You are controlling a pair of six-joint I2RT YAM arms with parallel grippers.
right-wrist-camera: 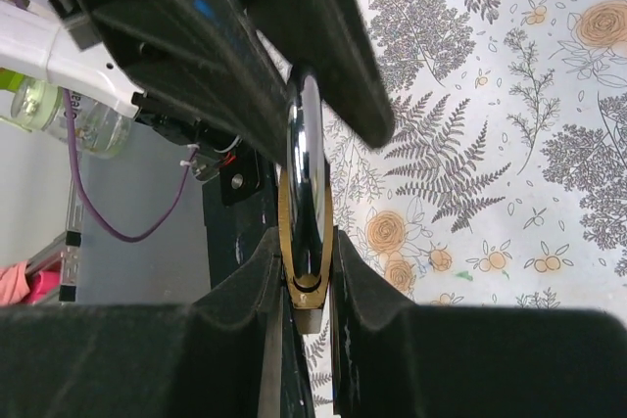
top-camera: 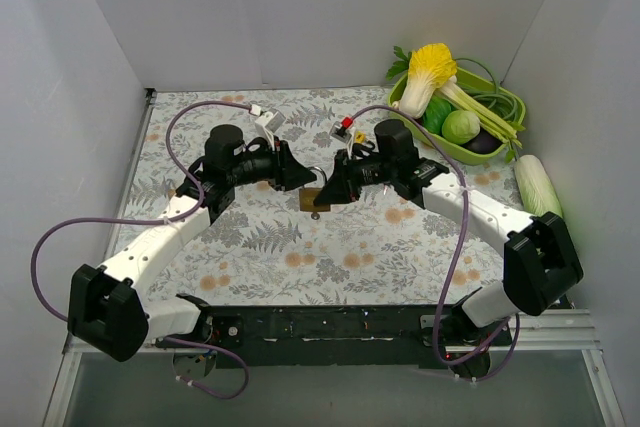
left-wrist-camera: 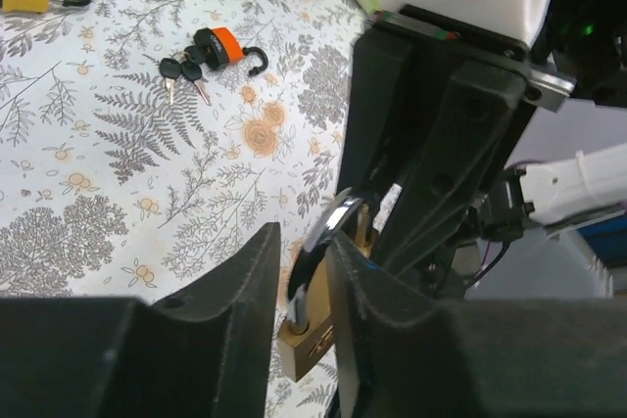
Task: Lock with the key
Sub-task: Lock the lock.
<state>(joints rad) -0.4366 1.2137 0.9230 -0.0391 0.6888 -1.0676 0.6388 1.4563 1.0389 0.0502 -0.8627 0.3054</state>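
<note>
Padlock: brass padlock [right-wrist-camera: 306, 242] held between the two grippers over the floral worktop [top-camera: 260, 257].
Long axis: runs body to shackle, seen edge-on, with the shackle pointing away from the right gripper [right-wrist-camera: 306, 276].
Right jaws: clamped narrowly on the padlock's brass body.
Left jaws: the left gripper [left-wrist-camera: 304, 271] is drawn in on the padlock's shackle, seemingly gripping it.
Done: padlock is picked up and braced.
Left: a key shows in the padlock. The other keys [left-wrist-camera: 181, 75] in view lie by an orange padlock [left-wrist-camera: 217, 46], well apart from it.
</note>
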